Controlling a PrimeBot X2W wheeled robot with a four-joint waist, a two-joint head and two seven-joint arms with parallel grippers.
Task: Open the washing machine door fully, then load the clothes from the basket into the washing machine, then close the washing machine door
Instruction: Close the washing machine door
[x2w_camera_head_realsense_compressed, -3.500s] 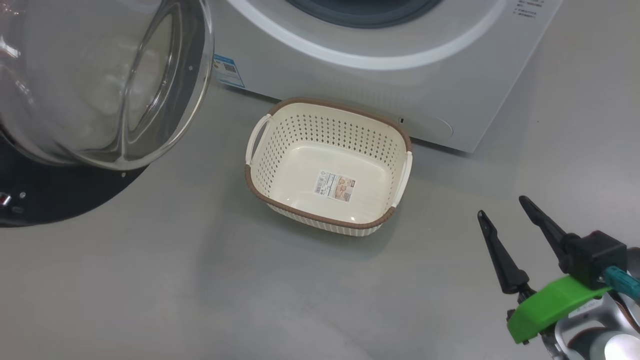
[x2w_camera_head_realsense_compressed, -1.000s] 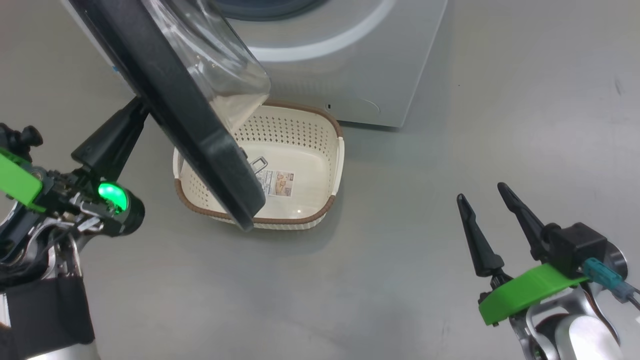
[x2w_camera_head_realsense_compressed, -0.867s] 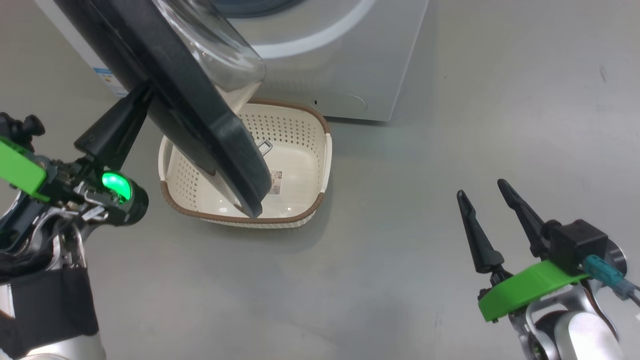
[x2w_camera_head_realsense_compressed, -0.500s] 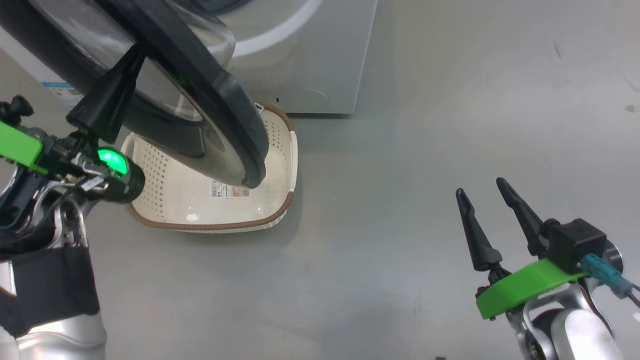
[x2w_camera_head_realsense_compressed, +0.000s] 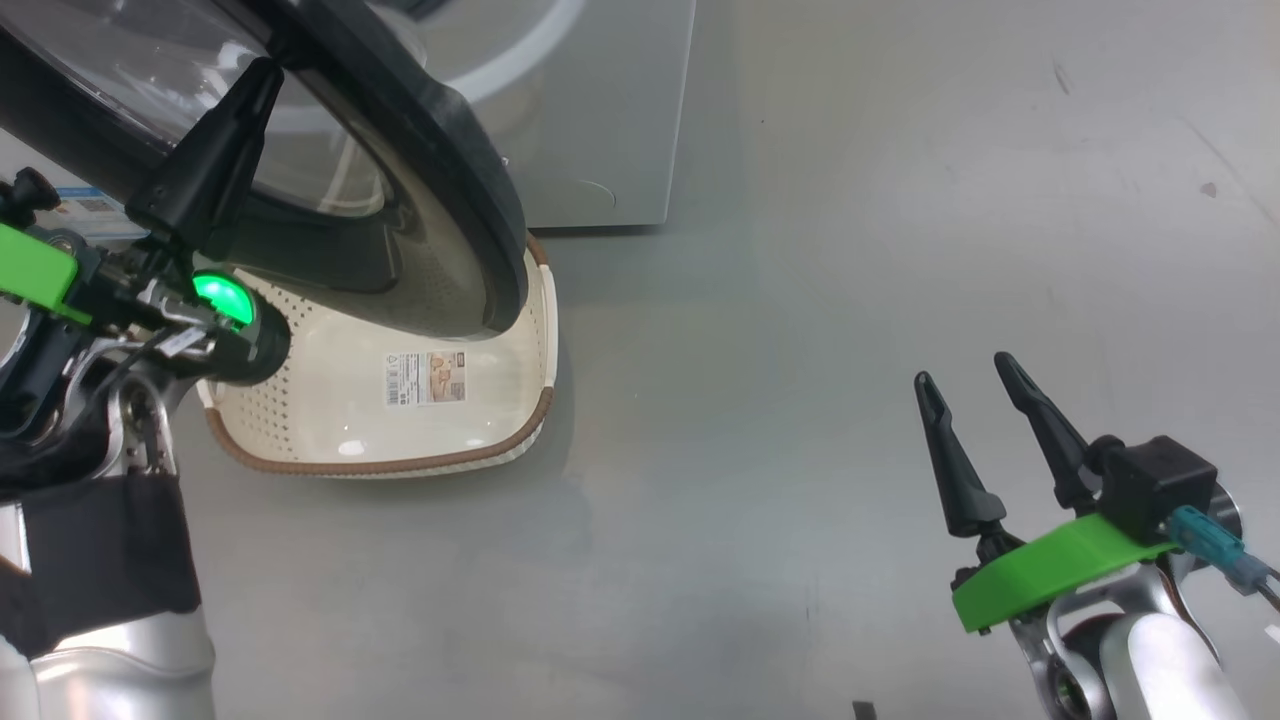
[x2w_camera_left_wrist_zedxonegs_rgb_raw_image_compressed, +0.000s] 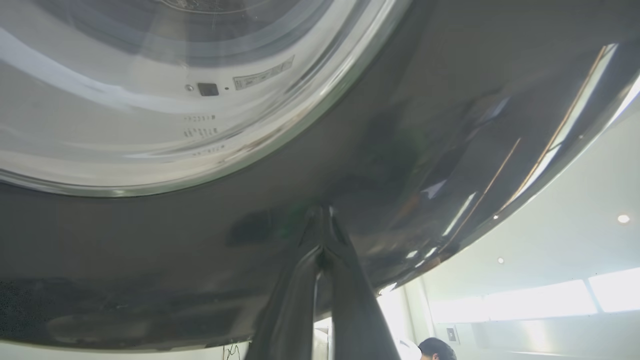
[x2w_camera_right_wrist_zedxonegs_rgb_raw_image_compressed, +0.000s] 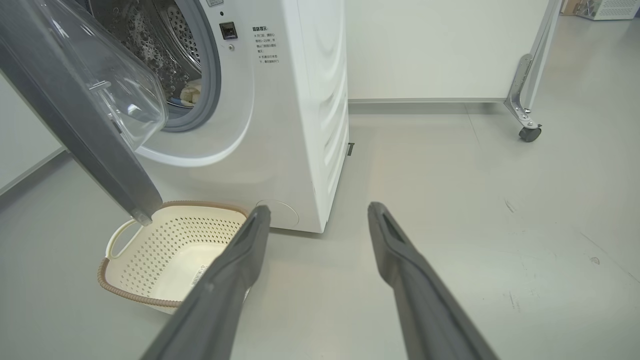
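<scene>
While pinched shut against the washing machine door (x2w_camera_head_realsense_compressed: 440, 200), set to push it closed.
Left gripper (x2w_camera_left_wrist_zedxonegs_rgb_raw_image_compressed: 322, 220) holding nothing, tips touching the black rim at upper left, over the empty basket (x2w_camera_head_realsense_compressed: 400, 462); washing machine (x2w_camera_head_realsense_compressed: 600, 120) just up-frame beyond. Right gripper (x2w_camera_head_realsense_compressed: 960, 368) spread, lower right, well apart. Clothes (x2w_camera_right_wrist_zedxonegs_rgb_raw_image_compressed: 191, 93) in drum.

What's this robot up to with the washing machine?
It looks near the end of a laundry load. The left gripper, fingers shut together, rests its tips against the black outer rim of the washing machine door, which stands partly open, likely to push it closed. The basket is empty, and some cream cloth lies in the drum of the washing machine. The right gripper hangs open, holding nothing.
</scene>
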